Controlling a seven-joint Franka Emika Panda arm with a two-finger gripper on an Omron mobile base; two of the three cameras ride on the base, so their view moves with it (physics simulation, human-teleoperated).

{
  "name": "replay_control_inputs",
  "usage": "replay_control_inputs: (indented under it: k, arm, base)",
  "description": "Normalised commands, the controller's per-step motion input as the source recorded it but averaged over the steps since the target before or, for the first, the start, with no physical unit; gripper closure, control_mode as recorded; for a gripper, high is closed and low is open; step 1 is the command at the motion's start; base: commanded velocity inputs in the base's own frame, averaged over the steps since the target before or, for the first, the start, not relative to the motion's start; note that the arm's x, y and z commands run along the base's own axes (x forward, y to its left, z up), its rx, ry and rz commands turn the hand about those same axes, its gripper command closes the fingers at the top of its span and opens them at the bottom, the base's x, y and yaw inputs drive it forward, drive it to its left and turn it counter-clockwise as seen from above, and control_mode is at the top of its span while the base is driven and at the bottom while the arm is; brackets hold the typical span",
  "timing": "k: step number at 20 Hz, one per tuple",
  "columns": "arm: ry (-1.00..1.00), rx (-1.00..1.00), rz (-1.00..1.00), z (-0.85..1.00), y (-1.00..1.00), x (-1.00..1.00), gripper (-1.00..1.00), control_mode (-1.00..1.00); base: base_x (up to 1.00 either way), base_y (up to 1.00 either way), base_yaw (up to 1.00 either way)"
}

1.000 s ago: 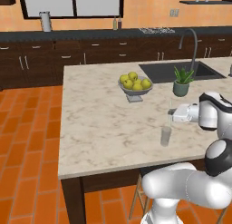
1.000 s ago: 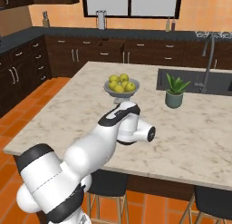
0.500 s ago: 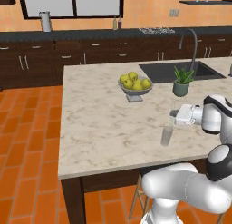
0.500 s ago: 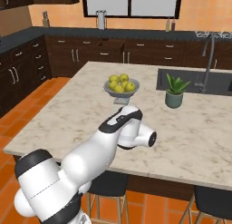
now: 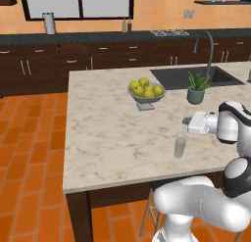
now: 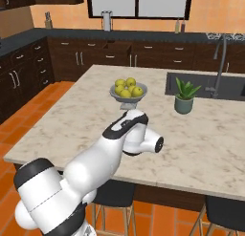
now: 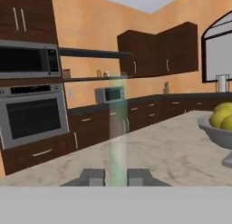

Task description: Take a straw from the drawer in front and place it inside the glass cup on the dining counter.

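Beige marble dining counter (image 5: pixel 103 138) holds a fruit bowl (image 5: pixel 145 96), then the glass cup (image 5: pixel 180 147) near its front edge, the straw (image 5: pixel 185 119) apparently standing in it, clamped between the gripper (image 5: pixel 187 124) fingers just above.

Glossy white rounded arm (image 6: pixel 91 166) links, dark joint bands, grey square-tipped jaws.

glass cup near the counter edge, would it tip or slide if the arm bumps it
The glass cup looks small, clear and narrow-based, so probably light and easy to tip. It stands on smooth marble of the dining counter, so it might slide. It sits fairly near the front edge, so it could fall and break.
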Motion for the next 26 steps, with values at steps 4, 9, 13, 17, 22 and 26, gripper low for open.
replay_control_inputs:
  k: [4, 9, 13, 17, 22, 26]
  arm:
    - [0.0, 0.0, -0.01, 0.17, 0.02, 0.0, 1.0, -1.0]
    - [0.0, 0.0, 0.0, 0.0, 0.0, 0.1, 1.0, -1.0]
    - [0.0, 0.0, 0.0, -0.16, 0.0, 0.21, 1.0, -1.0]
    - [0.02, 0.0, 0.0, -0.28, 0.0, 0.29, 1.0, -1.0]
    - [0.0, 0.0, 0.0, -0.29, 0.0, 0.1, 1.0, -1.0]
    - [0.0, 0.0, 0.0, -0.24, -0.02, -0.01, 1.0, -1.0]
  base:
    - [0.0, 0.0, 0.0]
    - [0.0, 0.0, 0.0]
    - [0.0, 0.0, 0.0]
    - [0.0, 0.0, 0.0]
    - [0.0, 0.0, 0.0]
    - [0.0, 0.0, 0.0]
